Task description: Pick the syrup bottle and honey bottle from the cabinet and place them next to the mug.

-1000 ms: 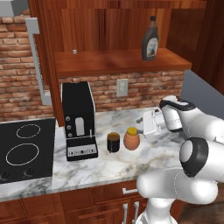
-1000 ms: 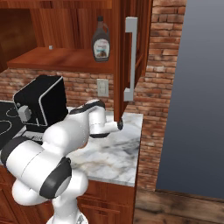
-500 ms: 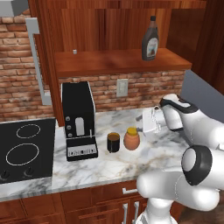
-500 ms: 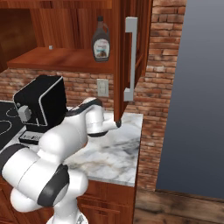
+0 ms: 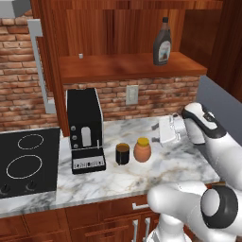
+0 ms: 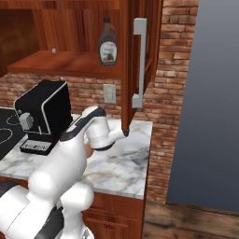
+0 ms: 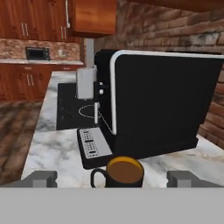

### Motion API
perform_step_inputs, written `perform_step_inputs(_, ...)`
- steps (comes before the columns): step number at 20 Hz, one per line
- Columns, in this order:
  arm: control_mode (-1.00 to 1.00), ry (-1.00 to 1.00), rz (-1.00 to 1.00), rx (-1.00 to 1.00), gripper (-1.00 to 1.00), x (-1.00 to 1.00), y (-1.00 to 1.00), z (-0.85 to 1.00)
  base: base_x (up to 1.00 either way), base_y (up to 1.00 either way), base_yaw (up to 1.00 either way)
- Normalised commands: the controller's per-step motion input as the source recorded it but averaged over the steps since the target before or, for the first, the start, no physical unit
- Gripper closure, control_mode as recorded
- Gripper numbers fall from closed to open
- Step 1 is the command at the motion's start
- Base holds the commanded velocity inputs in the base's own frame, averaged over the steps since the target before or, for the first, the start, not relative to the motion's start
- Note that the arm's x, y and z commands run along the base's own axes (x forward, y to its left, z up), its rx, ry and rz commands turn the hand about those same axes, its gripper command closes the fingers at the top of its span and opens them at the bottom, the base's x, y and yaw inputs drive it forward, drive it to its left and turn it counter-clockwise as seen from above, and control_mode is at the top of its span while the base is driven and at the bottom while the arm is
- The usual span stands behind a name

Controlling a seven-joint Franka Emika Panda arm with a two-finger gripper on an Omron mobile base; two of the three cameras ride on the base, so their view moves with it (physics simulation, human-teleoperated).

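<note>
Marble counter: honey bottle stands beside mug; gripper, fingers apart and empty, next must reach syrup bottle above mug in cabinet.

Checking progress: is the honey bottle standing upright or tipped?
Upright. The honey bottle stands on the counter beside the mug, yellow cap up.

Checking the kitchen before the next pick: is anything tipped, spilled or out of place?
Nothing stands out. The honey bottle and mug stand upright on the counter, the syrup bottle upright on the cabinet shelf; no spills.
</note>
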Motion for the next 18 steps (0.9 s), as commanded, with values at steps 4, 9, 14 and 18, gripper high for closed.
perform_step_inputs(4,-1.0,0.02,-0.16,0.0,-1.0,-0.48,0.0,0.24,0.0,0.0,0.0)
perform_step_inputs(9,-1.0,0.03,-0.2,0.0,-1.0,-0.31,0.0,0.24,0.0,0.0,0.0)
perform_step_inputs(14,-1.0,0.04,-0.28,0.0,-1.0,-0.21,0.0,0.25,0.0,0.0,0.0)
perform_step_inputs(18,-1.0,0.03,-0.33,0.0,-1.0,-0.27,0.0,0.28,0.0,0.0,0.0)
